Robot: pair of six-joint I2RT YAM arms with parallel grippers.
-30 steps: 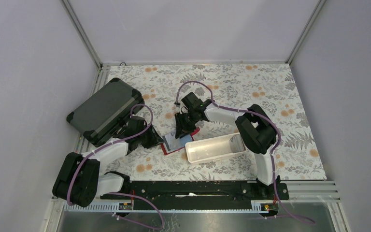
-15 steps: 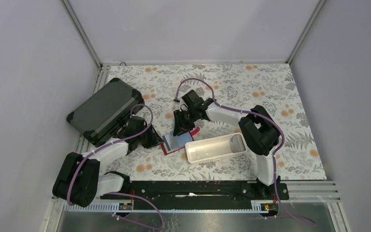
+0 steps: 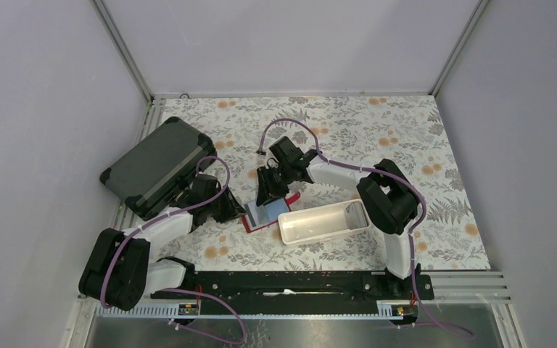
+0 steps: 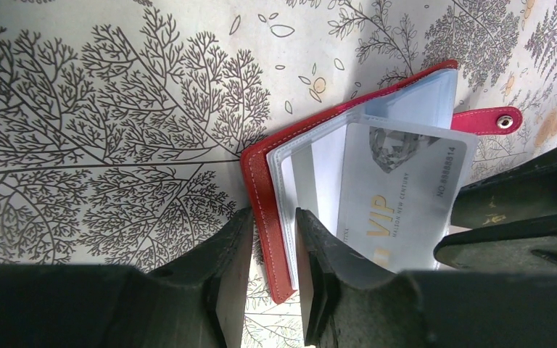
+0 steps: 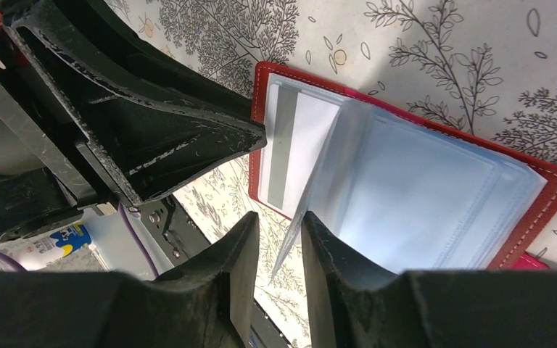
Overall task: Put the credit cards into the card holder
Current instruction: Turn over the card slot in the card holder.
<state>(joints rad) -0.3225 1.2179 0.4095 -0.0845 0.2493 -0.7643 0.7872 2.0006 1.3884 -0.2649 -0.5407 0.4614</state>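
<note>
The card holder [image 3: 251,225], a red wallet, lies open on the floral table between both grippers. My left gripper [image 4: 274,217] is part open around its red cover [image 4: 261,181] and the clear sleeves at the near edge. A light blue credit card [image 4: 399,188] marked VIP slants over the sleeves. Its far corner sits between the fingers [image 4: 515,196] of my right gripper [image 5: 281,217]. In the right wrist view this card [image 5: 312,196] leans on one finger, with a gap to the other. Another card with a grey stripe [image 5: 290,145] sits inside a sleeve.
A long white tray [image 3: 323,223] lies just right of the wallet, close to the right arm. A big dark grey case [image 3: 156,165] stands at the left, behind the left arm. The wallet's snap strap [image 4: 505,122] sticks out on the far side.
My right gripper has crept a little to the left, toward the left gripper, with the card between its fingers. The left gripper and the wallet have stayed put.
</note>
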